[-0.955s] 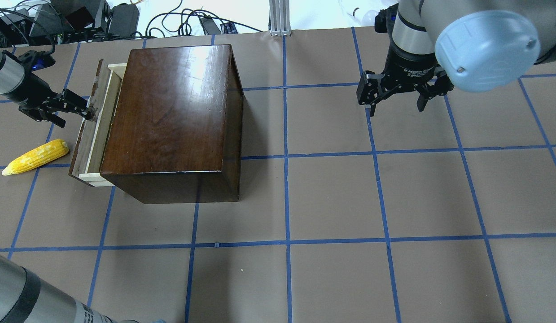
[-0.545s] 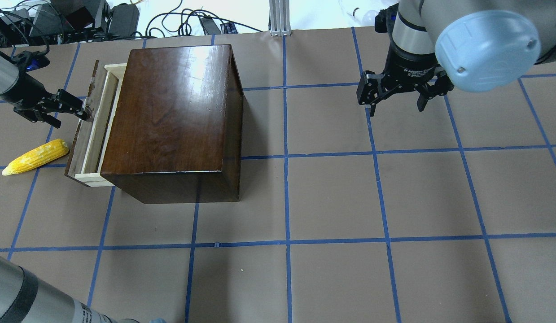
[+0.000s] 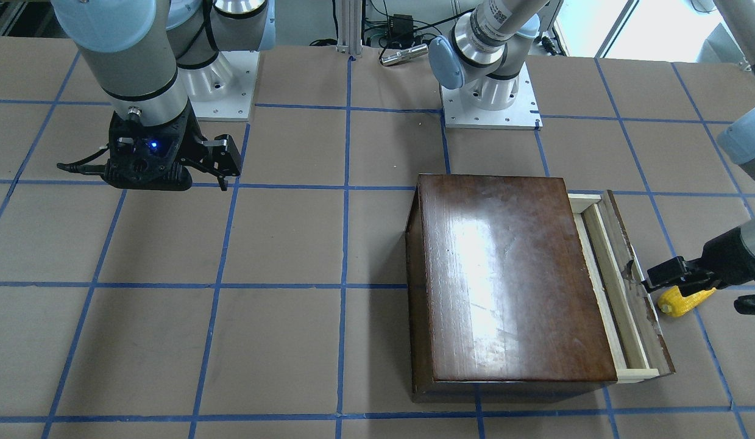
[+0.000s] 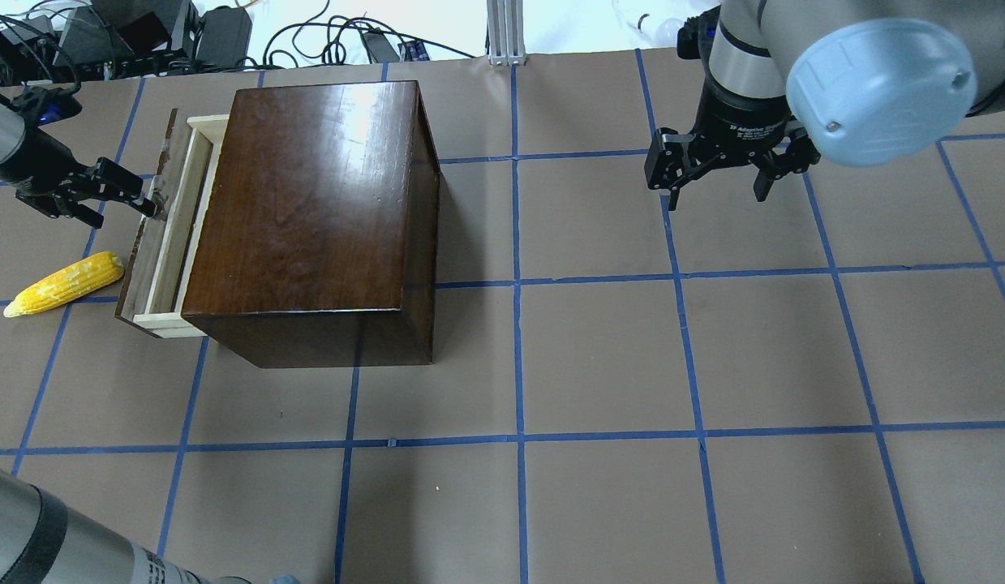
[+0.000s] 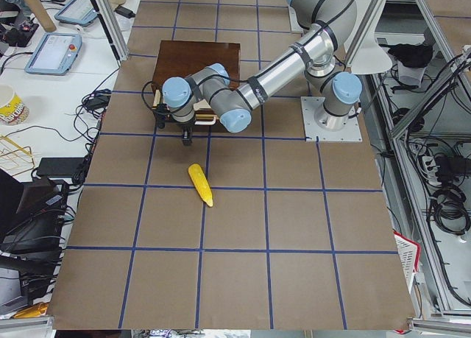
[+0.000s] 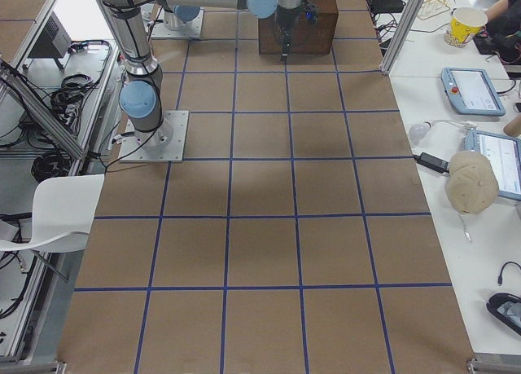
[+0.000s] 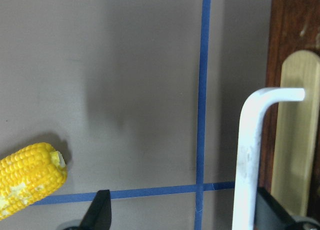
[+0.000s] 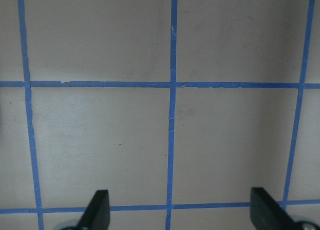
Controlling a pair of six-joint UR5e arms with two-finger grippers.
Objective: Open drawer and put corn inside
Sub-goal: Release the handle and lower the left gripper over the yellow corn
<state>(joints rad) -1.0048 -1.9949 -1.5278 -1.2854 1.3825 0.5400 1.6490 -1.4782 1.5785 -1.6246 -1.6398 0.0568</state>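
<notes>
Partly out, the drawer (image 4: pixel 163 237) has the left hand (image 4: pixel 125 209) at its handle (image 7: pixel 248 155), fingers (image 7: pixel 100 212) spread; the corn (image 4: pixel 64 283) lies on the counter (image 4: pixel 599 357) just beside, long axis pointing away from the drawer.

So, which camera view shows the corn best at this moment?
The overhead exterior view: the whole corn lies unhidden there. The exterior left view shows it whole but smaller. The front-facing view hides part of it behind the left pincer. The left wrist view shows only one end. The other two views miss it.
</notes>
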